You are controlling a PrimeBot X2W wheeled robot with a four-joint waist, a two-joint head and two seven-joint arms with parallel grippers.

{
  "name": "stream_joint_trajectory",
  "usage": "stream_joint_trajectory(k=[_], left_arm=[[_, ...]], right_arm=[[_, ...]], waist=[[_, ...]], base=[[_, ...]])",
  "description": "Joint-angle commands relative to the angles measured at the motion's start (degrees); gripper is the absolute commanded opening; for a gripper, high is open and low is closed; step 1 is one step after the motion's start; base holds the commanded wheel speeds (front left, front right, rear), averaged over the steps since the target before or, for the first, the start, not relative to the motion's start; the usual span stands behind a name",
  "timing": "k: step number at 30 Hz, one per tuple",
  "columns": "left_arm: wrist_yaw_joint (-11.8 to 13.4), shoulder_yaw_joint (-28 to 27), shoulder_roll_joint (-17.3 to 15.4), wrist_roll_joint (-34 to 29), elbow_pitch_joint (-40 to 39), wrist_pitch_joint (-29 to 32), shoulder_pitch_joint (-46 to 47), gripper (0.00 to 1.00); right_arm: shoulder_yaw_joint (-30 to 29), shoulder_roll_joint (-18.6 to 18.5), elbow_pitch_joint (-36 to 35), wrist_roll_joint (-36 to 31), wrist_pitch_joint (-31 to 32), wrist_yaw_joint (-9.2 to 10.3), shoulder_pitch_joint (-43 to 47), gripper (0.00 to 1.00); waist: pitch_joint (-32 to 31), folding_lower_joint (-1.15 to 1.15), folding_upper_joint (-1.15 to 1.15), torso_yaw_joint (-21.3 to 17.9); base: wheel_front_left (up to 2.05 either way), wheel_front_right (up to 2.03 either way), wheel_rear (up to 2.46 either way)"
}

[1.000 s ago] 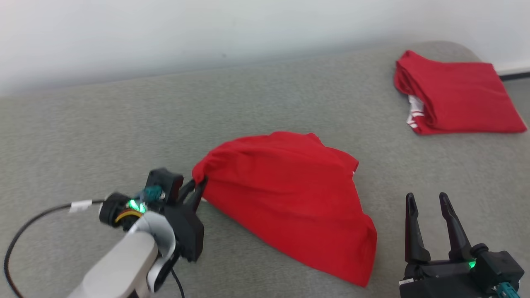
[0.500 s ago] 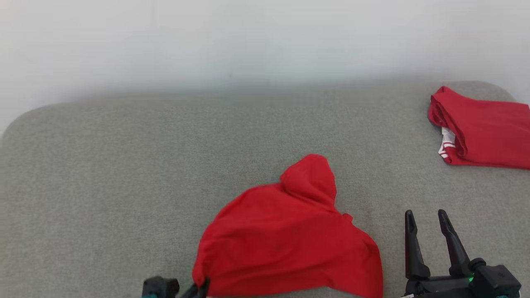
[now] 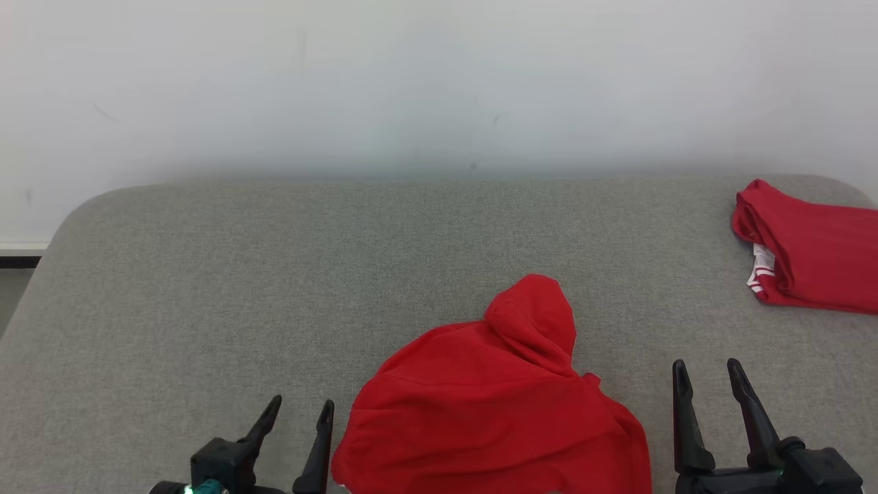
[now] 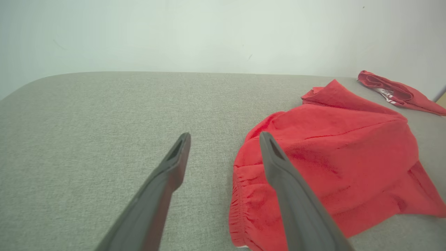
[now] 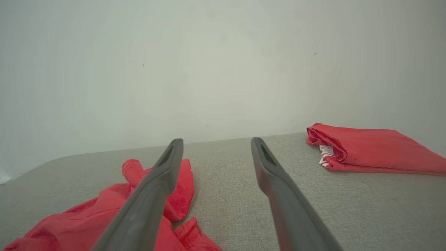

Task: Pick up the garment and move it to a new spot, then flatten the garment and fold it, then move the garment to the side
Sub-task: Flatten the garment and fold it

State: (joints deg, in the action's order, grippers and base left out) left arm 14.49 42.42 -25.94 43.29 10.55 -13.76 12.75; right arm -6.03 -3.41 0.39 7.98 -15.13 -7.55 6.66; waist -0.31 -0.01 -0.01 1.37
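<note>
The garment is a red crumpled heap lying on the grey padded surface near its front edge. One bunched corner sticks up toward the back. In the left wrist view the garment lies just right of my fingers, its gathered hem beside the right finger. My left gripper stands open at the garment's left edge, holding nothing. Right of the garment, my right gripper is open and empty. The right wrist view shows the garment at the lower left behind my left finger.
A folded red garment with a white striped edge lies at the back right of the surface, also seen as the folded garment in the right wrist view. A pale wall rises behind. Bare grey surface spreads to the left.
The left gripper has opened and let go of the garment's gathered corner, which now lies on the surface. The head camera has tilted and shifted; the right gripper stays open.
</note>
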Motion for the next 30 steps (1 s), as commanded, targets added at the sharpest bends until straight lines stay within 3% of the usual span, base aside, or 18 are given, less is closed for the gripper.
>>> stream_joint_trajectory(k=[1, 5, 10, 16, 23, 30], left_arm=[[0.3, -0.7, -0.4, -0.5, -0.5, -0.6, -0.7, 1.00], [1.5, -4.9, -1.4, -2.8, -2.5, -1.4, -2.2, 1.00], [2.4, -14.0, -0.7, -7.9, -7.1, -1.5, -6.1, 1.00], [1.3, -23.0, 1.6, -13.1, -9.6, -1.5, -13.1, 1.00], [-2.4, -28.9, 5.2, -17.1, -8.7, -1.5, -17.4, 1.00], [-5.7, -31.9, 8.7, -20.4, -7.4, -1.5, -17.2, 1.00]], right_arm=[[-0.1, -0.1, 0.0, 0.3, 0.0, 0.17, 0.6, 1.00], [-0.4, -0.2, 0.0, 0.4, 0.0, 0.17, 0.9, 1.00], [-0.9, -0.1, -0.1, 0.4, 0.0, 0.17, 1.4, 1.00], [-1.1, -0.1, 1.7, 0.8, 0.0, 0.17, 2.4, 1.00], [-0.5, -0.7, 4.7, 1.0, 0.0, 0.17, 2.4, 1.00], [3.6, -3.7, 7.7, 1.0, 2.5, 0.17, 0.3, 1.00]], waist=[[-0.5, 0.01, 0.01, 0.5], [-1.0, 0.01, 0.01, 1.1], [-1.4, 0.01, 0.01, 1.7], [-1.7, 0.01, 0.01, 2.1], [-1.3, 0.01, 0.01, 2.2], [-1.1, 0.01, 0.01, 2.9]], base=[[0.00, 0.00, 0.00], [0.00, 0.00, 0.00], [0.00, 0.00, 0.00], [0.00, 0.00, 0.00], [0.00, 0.00, 0.00], [0.00, 0.00, 0.00]])
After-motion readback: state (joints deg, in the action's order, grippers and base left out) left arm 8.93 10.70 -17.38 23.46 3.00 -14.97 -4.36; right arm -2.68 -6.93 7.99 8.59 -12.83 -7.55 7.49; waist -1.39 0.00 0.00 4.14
